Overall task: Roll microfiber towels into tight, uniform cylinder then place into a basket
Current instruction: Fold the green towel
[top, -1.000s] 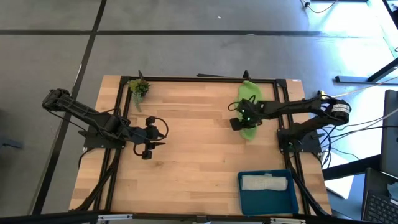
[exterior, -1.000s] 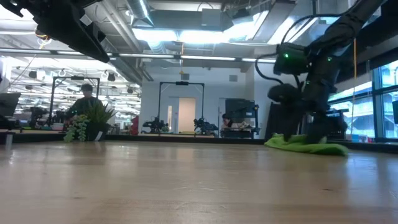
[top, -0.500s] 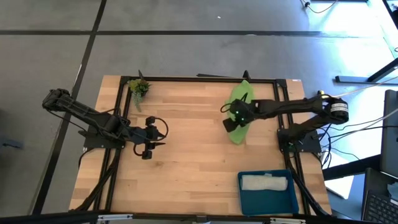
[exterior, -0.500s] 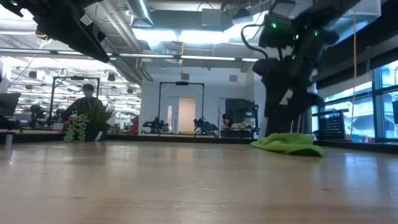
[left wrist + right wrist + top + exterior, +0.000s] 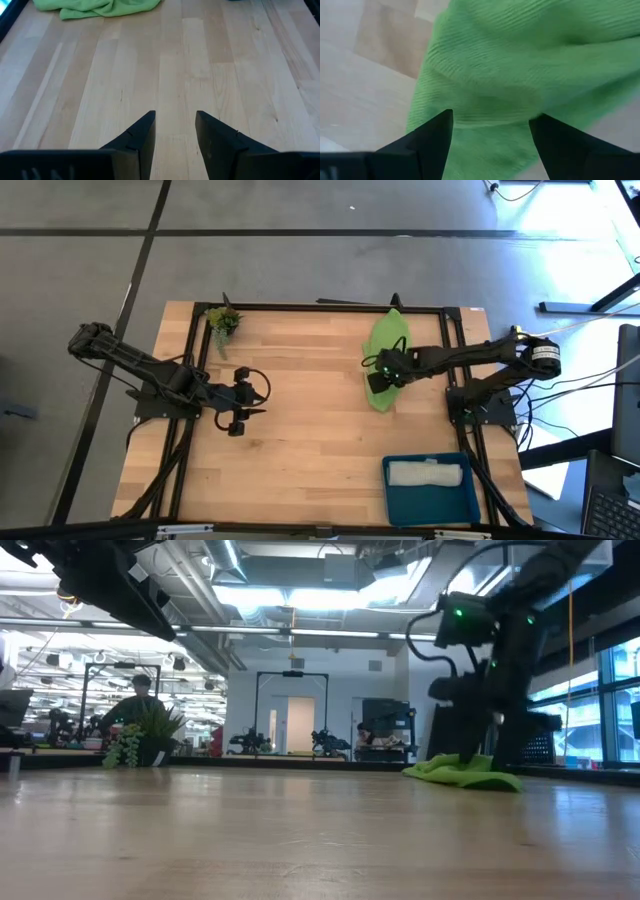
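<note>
A wooden table seen from above, with a dark robot arm at each side. The right gripper is low over a lime green towel, which lies loosely stretched out toward the far right of the table. In the right wrist view its two fingers stand spread apart with green cloth filling the gap between them; whether the tips are actually touching the cloth is hard to tell from here. The left gripper waits over bare wood at the left, fingers spread, holding nothing.

A pale towel, already rolled, lies in the blue basket at the near right corner.

What could go wrong: the green towel is rumpled and not squared up, so a roll begun now would likely come out loose or lopsided. A pinch that catches only the top fold could drag the cloth into a bunch rather than turn it over. The towel also lies close to the black frame at the table's far edge and could catch on it if pushed that way.

The tabletop is pale wooden planks, smooth and bare, with a small leafy sprig at the far left corner. Beyond it, the low view shows a large workshop with bright ceiling lights, other robot rigs and a person seated far off on the left.
</note>
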